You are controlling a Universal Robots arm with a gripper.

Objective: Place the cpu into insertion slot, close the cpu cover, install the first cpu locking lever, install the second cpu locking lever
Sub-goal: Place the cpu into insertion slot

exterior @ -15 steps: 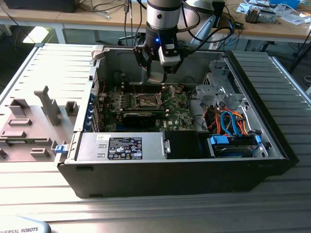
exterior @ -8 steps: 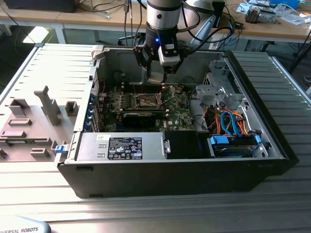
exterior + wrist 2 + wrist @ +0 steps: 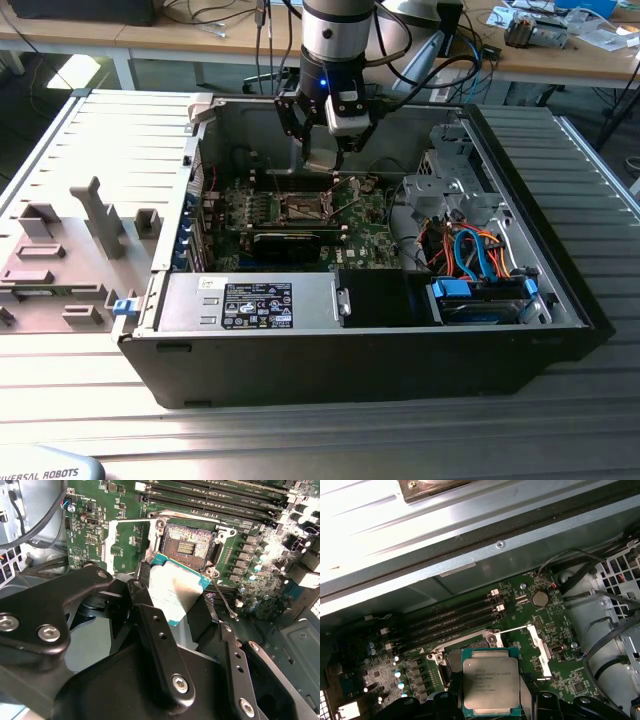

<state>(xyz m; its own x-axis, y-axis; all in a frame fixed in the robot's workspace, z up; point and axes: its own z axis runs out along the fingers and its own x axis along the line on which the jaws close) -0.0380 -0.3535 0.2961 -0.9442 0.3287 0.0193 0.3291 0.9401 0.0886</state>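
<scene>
My gripper (image 3: 325, 150) hangs inside the open computer case, just above the motherboard, and is shut on the cpu. In both wrist views the cpu (image 3: 175, 591) (image 3: 490, 685), a flat square chip with a silvery top and a green edge, sits between the black fingers (image 3: 150, 625). It is tilted and held slightly above and beside the insertion slot (image 3: 189, 542) (image 3: 300, 207), whose dark contact field lies bare. The cpu cover (image 3: 125, 547) (image 3: 540, 650), a thin silvery frame, is swung open at the socket's side. A thin wire lever (image 3: 225, 604) stands free next to the socket.
Long black memory slots (image 3: 455, 615) and a coin battery (image 3: 538, 598) flank the socket. A black card (image 3: 290, 240), the power supply (image 3: 250, 300) and a drive bay with blue and orange cables (image 3: 480, 260) fill the case. A grey fixture tray (image 3: 70, 250) lies at the exterior view's left.
</scene>
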